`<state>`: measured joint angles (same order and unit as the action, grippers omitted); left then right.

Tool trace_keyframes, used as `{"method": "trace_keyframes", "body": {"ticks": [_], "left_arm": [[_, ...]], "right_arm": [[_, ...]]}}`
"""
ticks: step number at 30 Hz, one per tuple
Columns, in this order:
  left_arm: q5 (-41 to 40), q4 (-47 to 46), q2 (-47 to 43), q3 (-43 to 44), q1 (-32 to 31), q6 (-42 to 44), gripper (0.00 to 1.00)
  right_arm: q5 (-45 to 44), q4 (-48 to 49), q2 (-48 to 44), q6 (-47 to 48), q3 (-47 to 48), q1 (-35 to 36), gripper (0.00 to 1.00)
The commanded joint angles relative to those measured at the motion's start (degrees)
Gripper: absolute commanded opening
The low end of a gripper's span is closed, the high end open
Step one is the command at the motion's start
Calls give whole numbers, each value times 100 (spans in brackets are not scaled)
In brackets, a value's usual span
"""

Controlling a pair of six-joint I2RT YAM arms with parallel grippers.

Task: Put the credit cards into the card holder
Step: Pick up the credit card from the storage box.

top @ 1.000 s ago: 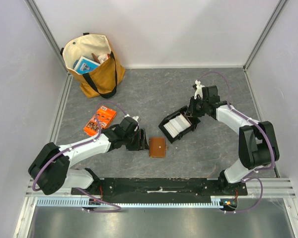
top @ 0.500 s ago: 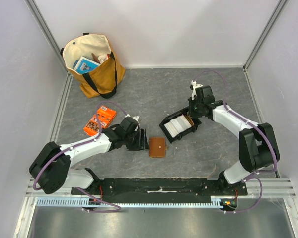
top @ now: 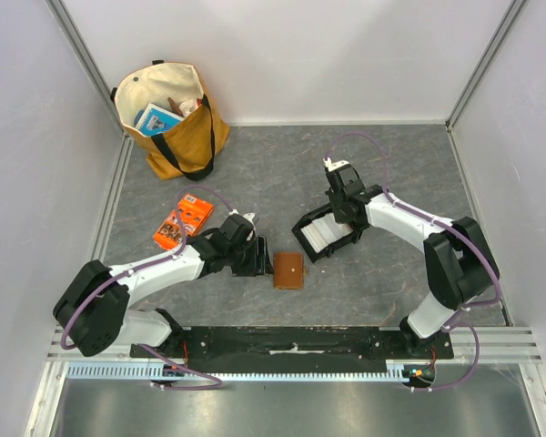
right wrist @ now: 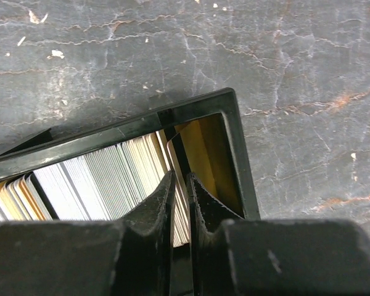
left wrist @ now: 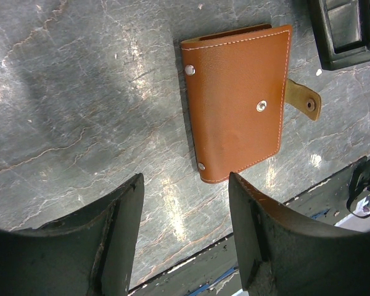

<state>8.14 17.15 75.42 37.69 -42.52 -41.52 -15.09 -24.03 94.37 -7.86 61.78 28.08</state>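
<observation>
Black fingers of the right gripper (right wrist: 180, 179) are drawn nearly together, with only a thin slit between them, and their tips dip into the stack of small thin white and pale grey credit cards (right wrist: 105, 172). Whether a card is pinched in that slit cannot be told. The cards stand on edge in a row inside an open black plastic tray (right wrist: 240, 160), and the fingers enter at the end of the row nearest the tray's corner, beside a yellowish card leaning against the end wall. In the overhead view the tray sits at an angle on the grey marbled table (top: 255, 173), right of centre, with the right arm reaching over it from the right. The dark fingers of the left gripper (left wrist: 185, 203) stand well apart with nothing between them, low over bare table. Just beyond their tips the small tan-brown leather card holder (left wrist: 237, 102) lies flat and folded shut, its short strap sticking out loose from one side. It rests near the tray, not touching it. Farther left lies an orange printed packet (top: 183, 223), and a tan and cream canvas tote bag (top: 168, 118) stands in the far left corner.
</observation>
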Motion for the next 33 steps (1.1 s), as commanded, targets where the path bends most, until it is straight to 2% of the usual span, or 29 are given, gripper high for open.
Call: {"method": "trace_keyframes", "body": {"ticks": [1, 8, 14, 17, 26, 33], "left_arm": [[100, -168, 26, 89, -10, 188, 63], [109, -177, 52, 107, -10, 188, 63], [117, -185, 61, 98, -10, 197, 63], [126, -168, 43, 89, -11, 205, 63], [109, -168, 26, 107, -10, 214, 63], [118, -168, 52, 116, -10, 223, 63]], "right_arm": [[-802, -356, 64, 83, 220, 22, 19], [-829, -418, -67, 13, 299, 31, 19], [-337, -392, -85, 39, 344, 14, 20], [-381, -400, -15, 12, 326, -13, 19], [673, -269, -322, -84, 309, -460, 18], [1026, -251, -393, -146, 265, -707, 17]]}}
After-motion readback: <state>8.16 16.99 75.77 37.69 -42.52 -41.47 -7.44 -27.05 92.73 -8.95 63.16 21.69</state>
